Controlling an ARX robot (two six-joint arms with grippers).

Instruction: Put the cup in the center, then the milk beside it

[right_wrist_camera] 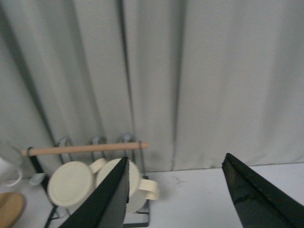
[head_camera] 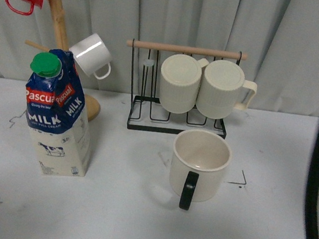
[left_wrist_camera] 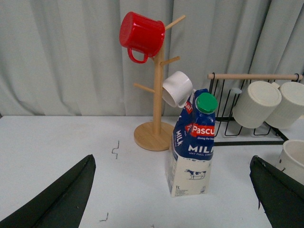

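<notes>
- The cup (head_camera: 198, 170) stands upright, mouth up, near the middle of the table (head_camera: 135, 221), its black handle pointing to 6 o'clock, toward the robot. It looks already placed.
- The milk (head_camera: 58, 116) stands upright at the cup's 9 o'clock, well apart, so the second step seems not yet done.
- A wire rack (head_camera: 177, 119) holding two ribbed mugs (head_camera: 207, 87) sits just behind the cup at 12 o'clock. A wooden mug tree (head_camera: 58, 19) rises behind the milk.
- The left gripper (left_wrist_camera: 172, 160) is spread wide and holds nothing. The milk is framed between its fingers, probably lined up for a grasp.
- The right gripper (right_wrist_camera: 175, 157) is also wide apart and empty, aimed at the curtain (right_wrist_camera: 199, 71) above the rack.
- The front view shows neither gripper; only the wrist views reveal them. The right wrist view shows neither cup nor milk.
</notes>
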